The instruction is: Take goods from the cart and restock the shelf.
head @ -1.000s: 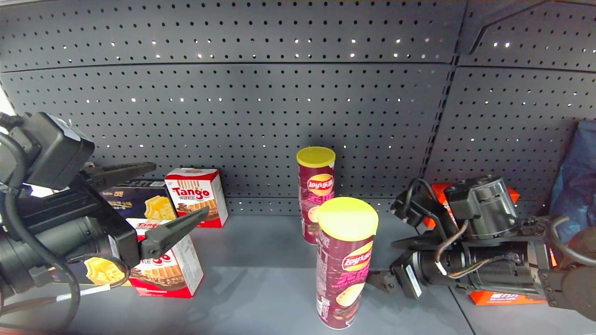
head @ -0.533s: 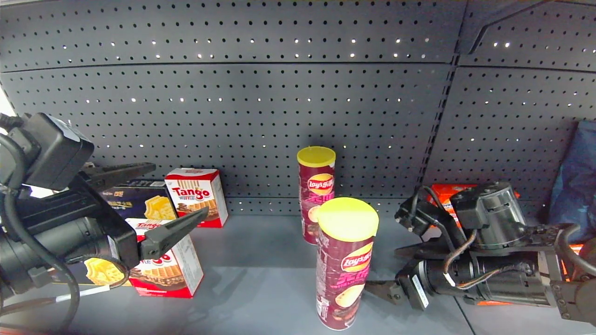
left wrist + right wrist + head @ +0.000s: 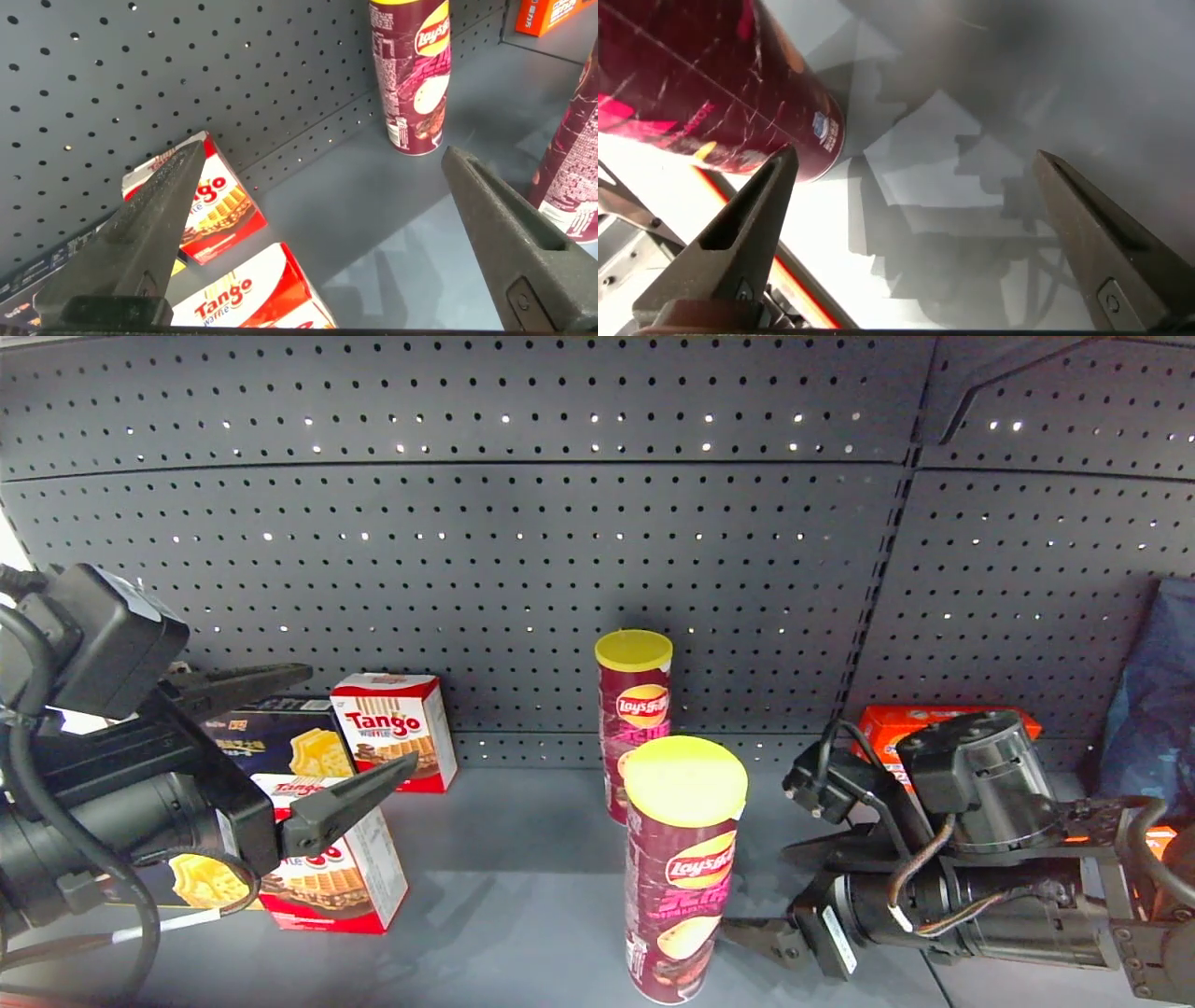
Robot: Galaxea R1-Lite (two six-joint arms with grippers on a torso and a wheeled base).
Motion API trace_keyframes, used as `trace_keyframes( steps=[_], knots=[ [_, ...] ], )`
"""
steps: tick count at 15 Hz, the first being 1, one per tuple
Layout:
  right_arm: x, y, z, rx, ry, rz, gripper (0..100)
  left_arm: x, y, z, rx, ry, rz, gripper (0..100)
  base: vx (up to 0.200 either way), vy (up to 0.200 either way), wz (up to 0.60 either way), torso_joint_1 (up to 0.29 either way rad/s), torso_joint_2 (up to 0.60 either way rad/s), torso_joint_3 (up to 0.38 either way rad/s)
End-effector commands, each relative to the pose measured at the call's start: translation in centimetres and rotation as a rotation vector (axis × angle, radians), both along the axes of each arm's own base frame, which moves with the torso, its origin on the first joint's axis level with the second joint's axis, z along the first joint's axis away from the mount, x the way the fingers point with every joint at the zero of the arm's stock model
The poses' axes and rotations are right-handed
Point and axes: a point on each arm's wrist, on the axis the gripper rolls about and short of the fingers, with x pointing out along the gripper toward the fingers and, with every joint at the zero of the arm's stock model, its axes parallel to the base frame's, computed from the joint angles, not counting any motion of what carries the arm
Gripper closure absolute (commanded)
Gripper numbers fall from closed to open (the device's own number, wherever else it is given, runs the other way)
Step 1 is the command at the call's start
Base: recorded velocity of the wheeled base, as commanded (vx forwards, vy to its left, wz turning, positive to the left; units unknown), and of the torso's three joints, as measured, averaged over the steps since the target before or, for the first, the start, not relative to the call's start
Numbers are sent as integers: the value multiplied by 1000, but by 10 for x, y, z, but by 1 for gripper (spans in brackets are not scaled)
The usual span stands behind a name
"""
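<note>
- Gripper of the right arm (image 3: 756,887) (image 3: 915,215) lies low over the flat grey metal shelf (image 3: 523,877), its two dark fingers spread wide and holding nothing.
- Just beside the tip of its lower finger stands the near tall maroon cardboard crisp can with a yellow plastic lid (image 3: 684,877) (image 3: 719,93), upright close to the shelf's front edge. The can is outside the gap between the fingers, and whether the fingertip touches it cannot be told.
- Behind this can, near the dark perforated back panel (image 3: 560,569), stands a second maroon crisp can with a yellow lid (image 3: 635,728) (image 3: 411,75), also upright and apart from the first.
- An orange cardboard box (image 3: 934,723) lies behind the right arm, and a blue bag (image 3: 1153,681) is at the far right.
- The left gripper (image 3: 362,714) (image 3: 321,147) hangs above the shelf's left part, released, fingers wide apart, well clear of both cans.
- Under and behind it sit a red-and-white wafer box at the front (image 3: 336,877), another red-and-white wafer box by the back panel (image 3: 397,728) (image 3: 210,205) and a dark blue box (image 3: 271,737) between them.
</note>
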Motion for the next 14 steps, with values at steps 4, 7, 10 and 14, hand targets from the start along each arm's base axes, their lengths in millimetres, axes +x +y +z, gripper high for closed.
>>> trace_keyframes(
  steps=[4, 7, 10, 14],
  knots=[
    [-3, 3, 1, 3, -3, 16, 0, 1, 2, 0, 0, 0, 14, 0, 0, 0, 0, 0, 0, 0],
    [-4, 5, 0, 1, -1, 25, 0, 1, 2, -1, 1, 2, 15, 0, 0, 0, 0, 0, 0, 0],
    [-5, 7, -1, 0, 1, 34, 0, 1, 2, -1, 1, 2, 14, 0, 0, 0, 0, 0, 0, 0],
    [-7, 4, 3, 9, -10, 30, 0, 1, 2, 0, 0, 0, 14, 0, 0, 0, 0, 0, 0, 0]
  ],
)
